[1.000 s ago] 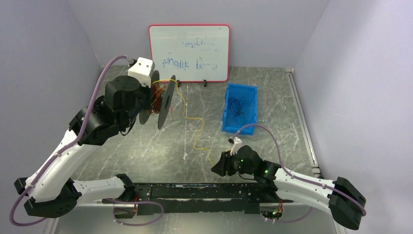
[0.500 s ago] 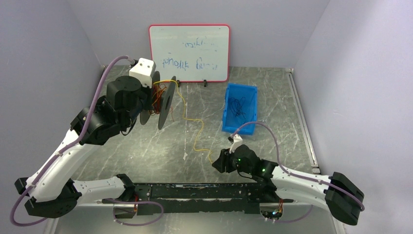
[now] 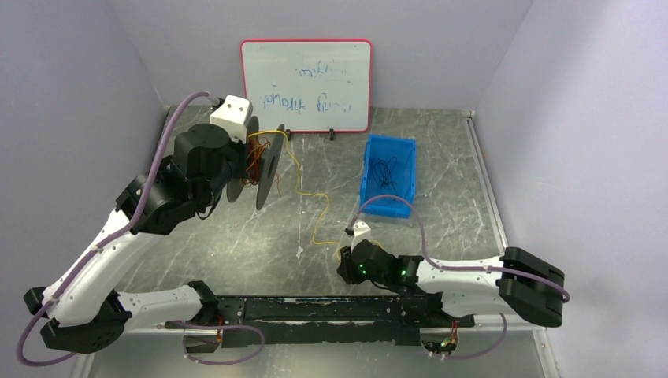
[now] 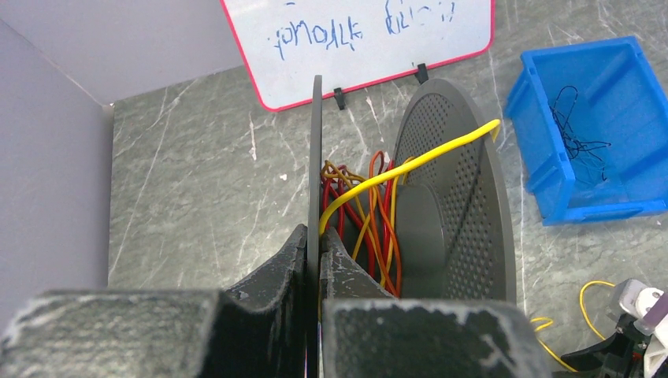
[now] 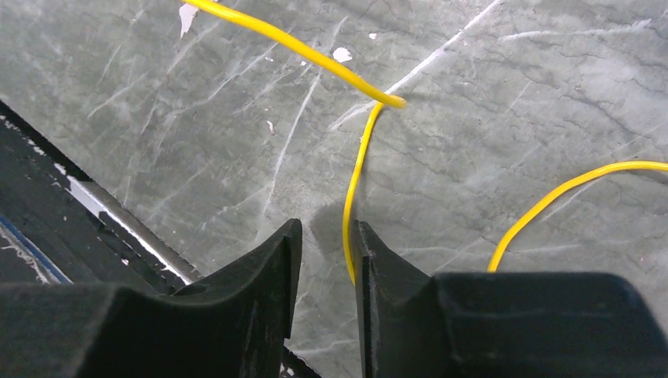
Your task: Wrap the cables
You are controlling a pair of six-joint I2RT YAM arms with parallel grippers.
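Your left hand (image 4: 315, 236) is clamped tight on the near flange of the grey reel (image 4: 449, 213), with the thin disc pinched edge-on between both fingers. It holds the reel up in the air at about 10 o'clock above the worktop (image 3: 457, 205) in the overhead view. Loose turns of red and orange cables (image 4: 382, 228) sit around the hub, between the two flanges.

One yellow cable (image 3: 317, 214) comes over the rim of the far flange and drops to the worktop. From there it snakes away toward 5 o'clock, down to your right hand (image 3: 344, 266). That hand sits low at about 6 o'clock, close to the near edge.

In the right wrist view its fingers stand narrowly apart, the gap wider than the cable. The yellow cable runs up between them and lies against the inner face of the 3 o'clock finger, not pinched. Past the fingertips it bends toward 1 o'clock and meets a second run coming from 11 o'clock.

A blue bin (image 3: 366, 175) sits at 1 o'clock on the worktop with a tangle of thin dark wires (image 3: 386, 172) inside. A whiteboard (image 3: 306, 85) stands at 12 o'clock against the back wall.
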